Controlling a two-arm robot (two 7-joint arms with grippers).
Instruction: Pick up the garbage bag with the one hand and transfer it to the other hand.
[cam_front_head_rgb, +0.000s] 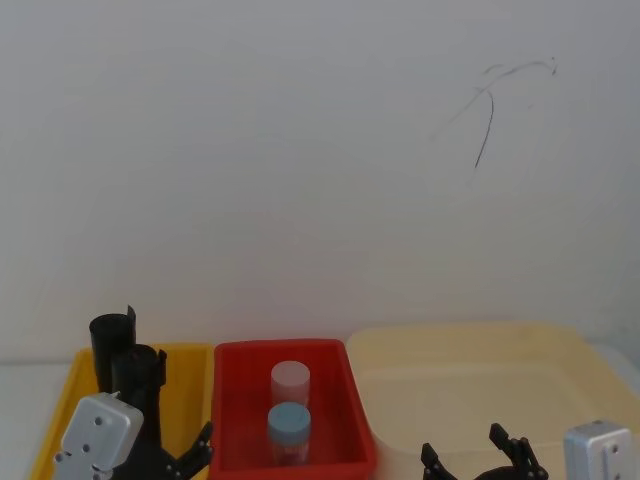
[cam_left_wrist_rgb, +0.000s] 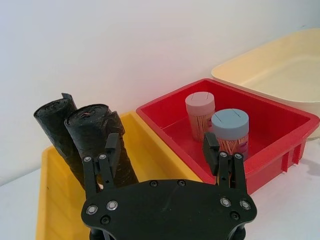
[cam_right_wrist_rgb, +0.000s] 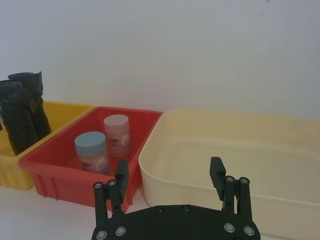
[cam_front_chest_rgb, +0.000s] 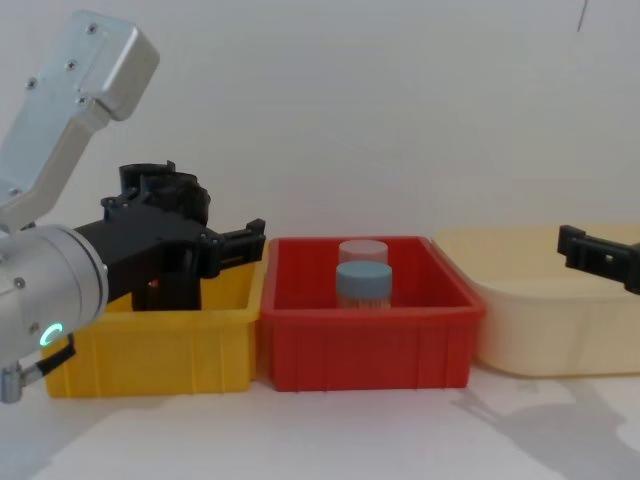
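As we look across the table (cam_front_chest_rgb: 350, 430): three containers stand in a row toward its far edge, close before a white wall (cam_front_head_rgb: 300, 150).
Row, from our left: yellow bin (cam_front_chest_rgb: 150, 350), red bin (cam_front_chest_rgb: 370, 345), cream tray (cam_front_chest_rgb: 550, 330), each just beside the next.
Garbage bag: the black rolls in the yellow bin are garbage bags.
Black rolls: two, the farther roll (cam_left_wrist_rgb: 55, 125) and the nearer roll (cam_left_wrist_rgb: 95, 130), stand a little tilted and pressed side by side in the far left part of the yellow bin.
Left gripper (cam_left_wrist_rgb: 161, 142): it hangs over the yellow bin toward that bin's right edge, just beside the rolls on their near right. Its fingers are spread wide with nothing between them. We cannot tell whether a finger touches the nearer roll.
Left arm (cam_front_chest_rgb: 40, 290): thick and silver-grey, it carries a small green light and comes in over the table's left edge.
Right gripper (cam_right_wrist_rgb: 169, 167): it hovers above the near edge of the cream tray, fingers spread apart and holding nothing.
Jars: both stand upright near the middle of the red bin. The pink-lidded jar (cam_left_wrist_rgb: 200, 102) is toward the bin's far edge and the blue-lidded jar (cam_left_wrist_rgb: 230, 122) is just in front of it.
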